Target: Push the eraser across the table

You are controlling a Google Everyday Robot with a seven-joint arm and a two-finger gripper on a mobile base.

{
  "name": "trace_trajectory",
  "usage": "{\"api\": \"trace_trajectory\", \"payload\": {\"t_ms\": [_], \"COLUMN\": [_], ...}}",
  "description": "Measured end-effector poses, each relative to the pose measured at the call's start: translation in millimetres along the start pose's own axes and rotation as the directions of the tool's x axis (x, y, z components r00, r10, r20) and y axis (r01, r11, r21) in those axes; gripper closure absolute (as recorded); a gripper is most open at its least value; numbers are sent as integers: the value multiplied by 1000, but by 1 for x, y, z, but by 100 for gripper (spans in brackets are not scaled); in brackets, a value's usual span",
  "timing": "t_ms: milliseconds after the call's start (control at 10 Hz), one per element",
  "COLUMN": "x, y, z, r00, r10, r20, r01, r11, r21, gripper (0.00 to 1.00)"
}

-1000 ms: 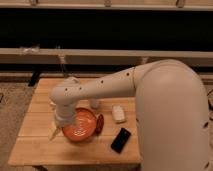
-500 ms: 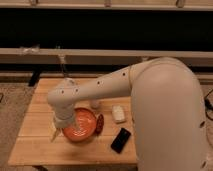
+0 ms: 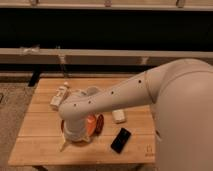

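From my station I see the arm (image 3: 125, 92) reaching from the right across the table (image 3: 40, 125), with its wrist bent down over the front-left part of the top. The gripper (image 3: 65, 142) sits at the low end of that wrist, just left of and in front of the orange bowl (image 3: 93, 124), well above the wood. It is spread open, though the wrist housing covers most of it.

The eraser (image 3: 121, 140) lies flat on the table near the front edge, right of the bowl and apart from it, turned at a slant. It is well apart from the gripper, with the bowl between them. A white block (image 3: 118, 116) rests just behind the eraser. A white bottle (image 3: 59, 95) lies on its side towards the back-left. The dark logo (image 3: 148, 151) marks the front-right corner.
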Motion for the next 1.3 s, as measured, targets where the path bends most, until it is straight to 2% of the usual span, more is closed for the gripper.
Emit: {"api": "trace_trajectory", "payload": {"t_ms": [300, 500, 700, 800, 1100, 1300], "x": [28, 43, 51, 56, 65, 65], "y": [-23, -39, -47, -57, -81, -93], "z": [24, 46, 59, 63, 69, 70], "r00": [996, 988, 981, 973, 956, 951], "r10": [88, 140, 174, 208, 275, 293], "r20": [-21, -62, -91, -99, -106, -101], "r01": [-89, -146, -183, -218, -285, -303], "r11": [994, 985, 978, 971, 954, 948], "r21": [-67, -97, -99, -97, -96, -95], "gripper": [20, 20, 20, 20, 20, 20]}}
